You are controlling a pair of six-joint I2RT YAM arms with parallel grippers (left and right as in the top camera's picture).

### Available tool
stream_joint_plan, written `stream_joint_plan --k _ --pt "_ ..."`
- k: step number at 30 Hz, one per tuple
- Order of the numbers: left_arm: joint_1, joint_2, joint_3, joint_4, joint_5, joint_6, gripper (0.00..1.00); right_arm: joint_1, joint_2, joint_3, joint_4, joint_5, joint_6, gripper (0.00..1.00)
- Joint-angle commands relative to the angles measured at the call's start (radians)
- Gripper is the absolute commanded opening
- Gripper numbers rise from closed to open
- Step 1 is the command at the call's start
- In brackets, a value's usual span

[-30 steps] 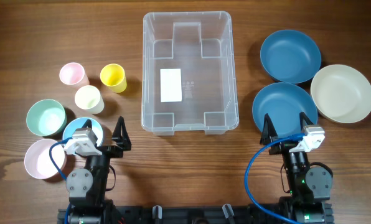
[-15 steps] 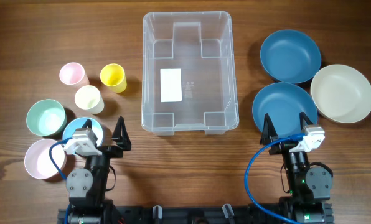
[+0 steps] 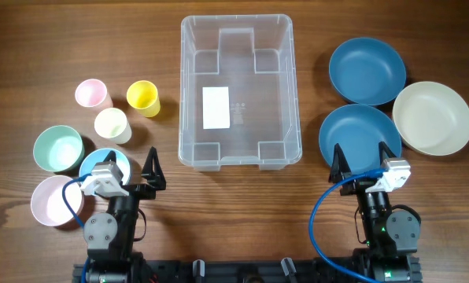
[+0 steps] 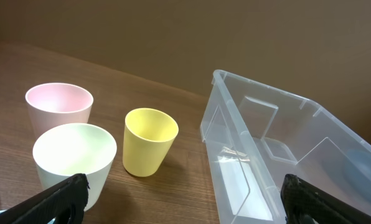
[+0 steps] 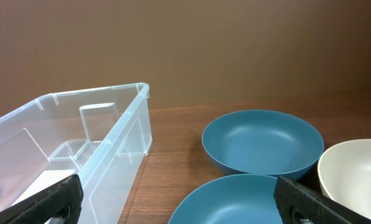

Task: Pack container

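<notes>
Lying mid-table from overhead, the large clear rectangular plastic container (image 3: 250, 118) is at one o'clock from the left gripper (image 3: 130, 161) and eleven o'clock from the right gripper (image 3: 360, 157). Both are spread wide and hold nothing. Left wrist view shows it at three o'clock. Right wrist view shows it at nine o'clock.

Setting: laboratory-type robot test bench. Indicators: left arm base (image 3: 108, 229) and right arm base (image 3: 393, 228) fixed to a black rail (image 3: 242, 271) at 6 o'clock on a wood-grain table (image 3: 30, 47); exposed blue cable (image 3: 313, 220); plain brown backdrop (image 4: 173, 37).

The left arm (image 3: 110, 229) and right arm (image 3: 385, 226) are black — white wrist blocks (image 3: 106, 179), pointed black fingers (image 3: 337, 156), looping blue cables (image 3: 319, 220).
</notes>
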Motion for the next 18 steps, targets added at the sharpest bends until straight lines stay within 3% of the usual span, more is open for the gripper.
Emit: stream_joint_plan --k 1,18 --pt "-0.006 -0.007 -0.009 0.003 0.015 0.021 1.00 0.002 -0.005 -0.001 0.003 -0.011 0.022 1.00" --pt "-0.006 0.071 0.091 -0.016 0.015 0.021 1.00 0.002 0.003 0.010 0.000 0.011 0.022 1.00"
